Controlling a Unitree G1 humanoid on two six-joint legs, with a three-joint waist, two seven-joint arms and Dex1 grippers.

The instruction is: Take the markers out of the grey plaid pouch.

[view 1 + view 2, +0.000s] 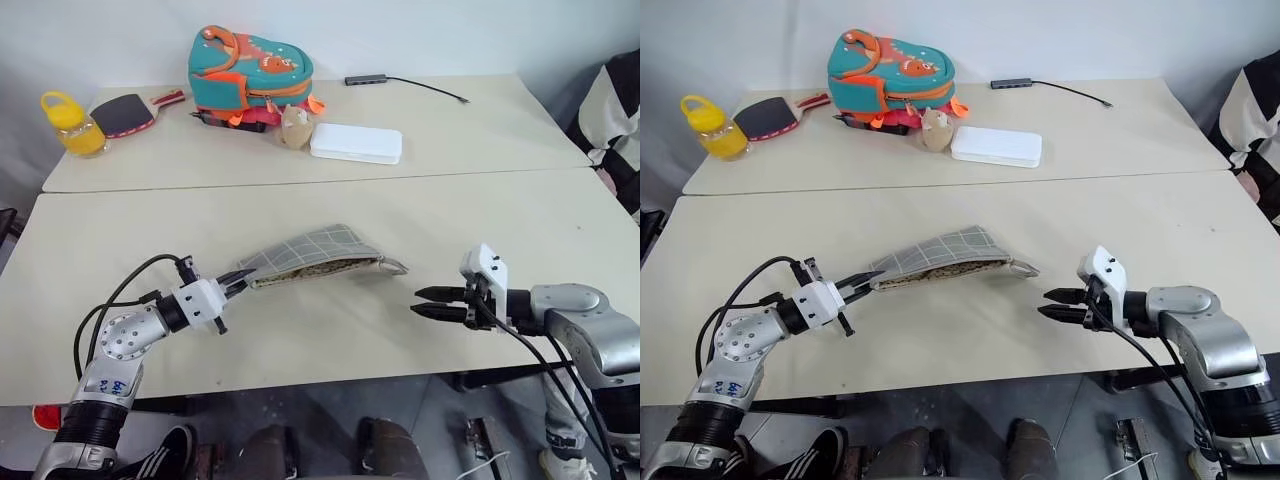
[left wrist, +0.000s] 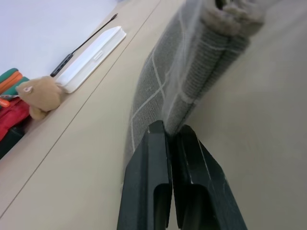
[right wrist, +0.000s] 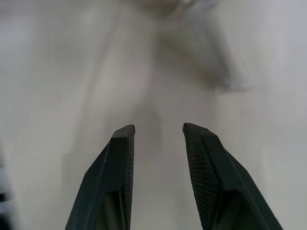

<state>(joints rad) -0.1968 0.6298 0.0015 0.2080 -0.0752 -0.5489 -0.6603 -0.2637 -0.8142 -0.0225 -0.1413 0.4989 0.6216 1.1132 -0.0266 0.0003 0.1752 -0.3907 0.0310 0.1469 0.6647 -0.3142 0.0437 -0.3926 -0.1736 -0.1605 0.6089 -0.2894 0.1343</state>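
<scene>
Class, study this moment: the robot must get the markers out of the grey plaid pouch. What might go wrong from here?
1. The left gripper pinches only one end of the grey plaid pouch, so the fabric may slip free.
2. The right gripper stands open and apart from the pouch; reaching in could push the pouch away.

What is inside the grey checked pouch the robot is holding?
The flat grey plaid fabric pouch gapes along one long edge, showing only speckled brownish lining. Whether any markers are in there cannot be seen; the fabric covers the rest. The left hand pinches one end.
</scene>
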